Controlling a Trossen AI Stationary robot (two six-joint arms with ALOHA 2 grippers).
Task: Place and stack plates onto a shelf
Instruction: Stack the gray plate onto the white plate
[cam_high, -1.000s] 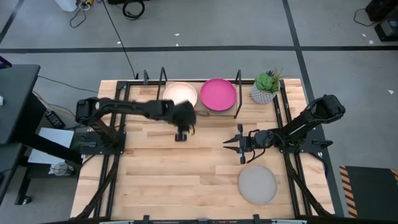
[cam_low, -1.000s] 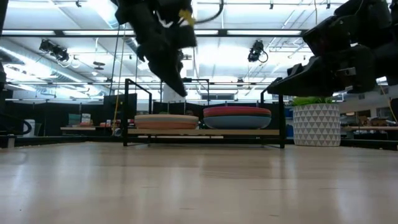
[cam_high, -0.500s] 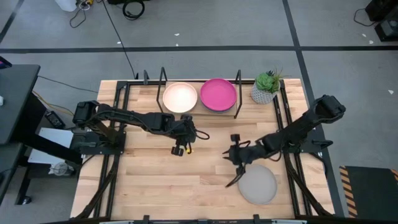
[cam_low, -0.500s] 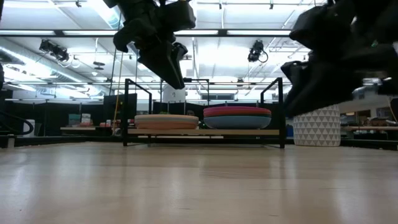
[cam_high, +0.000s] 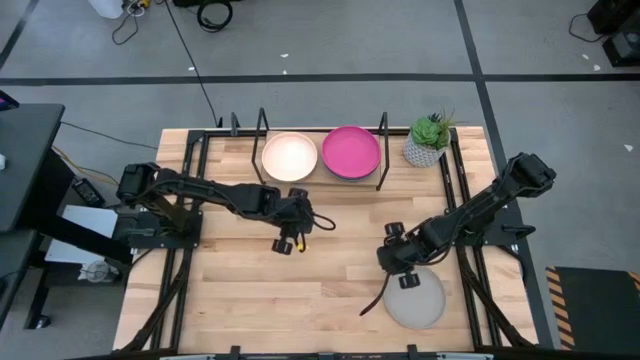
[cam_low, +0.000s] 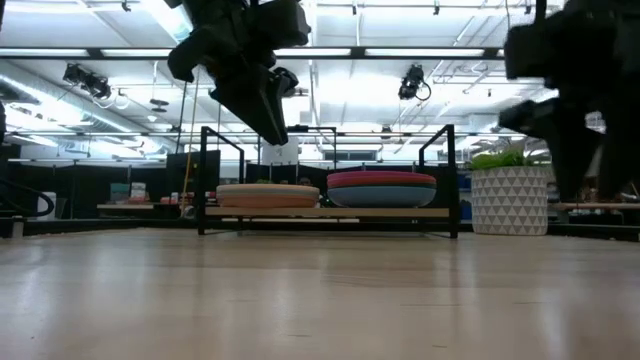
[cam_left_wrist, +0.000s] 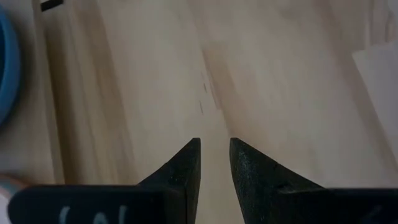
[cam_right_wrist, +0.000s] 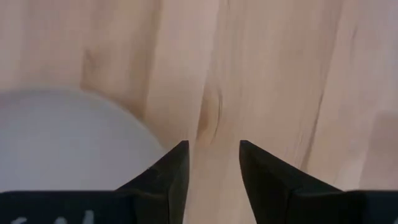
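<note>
While the left hand (cam_high: 287, 243) hangs empty, fingers slightly apart, the right hand (cam_high: 400, 268) has swung down beside the grey plate (cam_high: 414, 297). Its fingers have spread. A pickup looks next.

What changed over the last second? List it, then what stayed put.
The right gripper swung from mid-table down to the grey plate, fingers opening, holding nothing. The left gripper drew back from the shelf, empty. Both shelf stacks, grey plate and plant stayed.

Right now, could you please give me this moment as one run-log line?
right gripper: open, above grey plate's edge | left gripper: empty, over table | shelf: white stack, magenta stack
</note>
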